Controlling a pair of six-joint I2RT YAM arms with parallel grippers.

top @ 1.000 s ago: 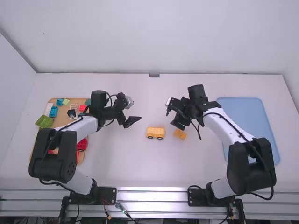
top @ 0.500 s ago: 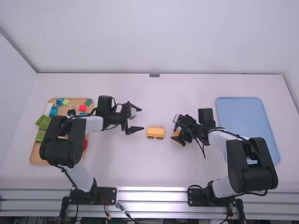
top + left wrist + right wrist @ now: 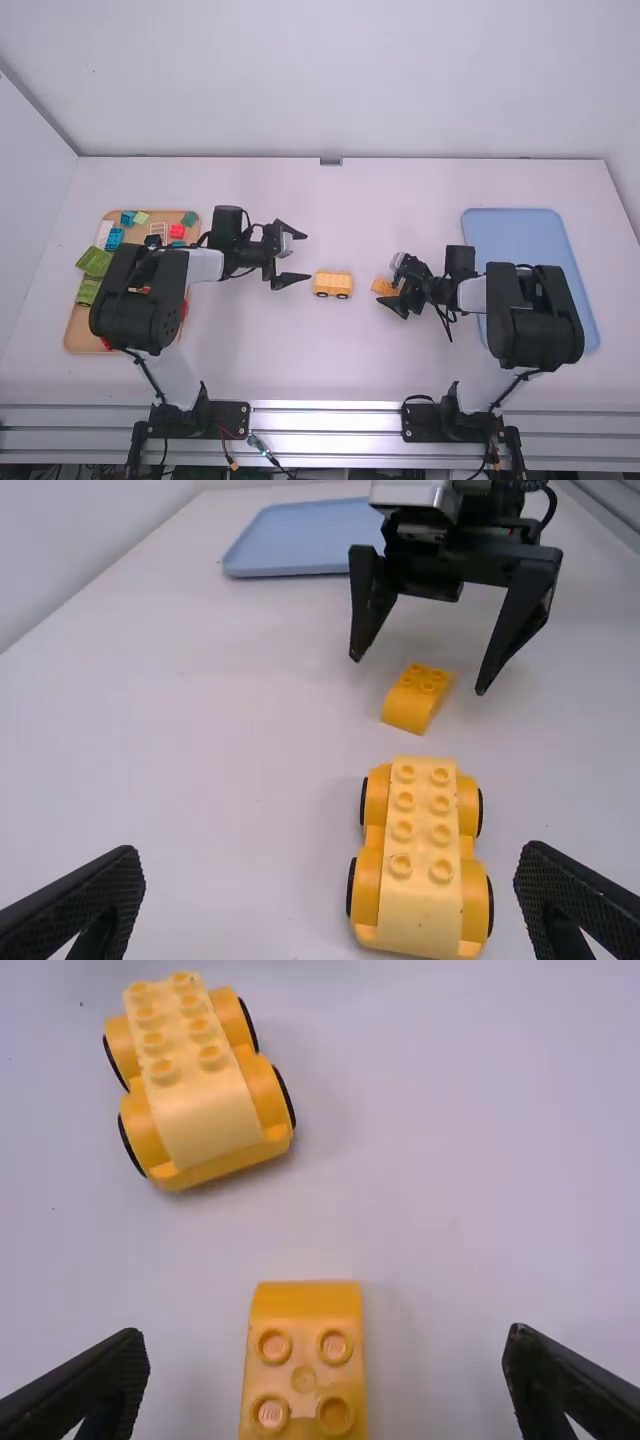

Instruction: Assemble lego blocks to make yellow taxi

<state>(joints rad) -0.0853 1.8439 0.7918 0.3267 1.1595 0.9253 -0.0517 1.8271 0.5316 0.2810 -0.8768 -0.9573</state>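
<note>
High view: on the desk (image 3: 250, 350), a yellow wheeled base (image 3: 333, 284) was seen between the left claw (image 3: 306, 256), spread wide and empty, and the right claw (image 3: 389, 283). Left wrist view: the brick (image 3: 418, 697) was shown apart from the wheeled base. Right wrist view: the brick was flanked, ungripped, by widely parted fingers (image 3: 110, 1385).

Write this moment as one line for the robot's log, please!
right gripper: open, near small orange block | left gripper: open, near wheeled yellow base | block and base: apart on table
</note>
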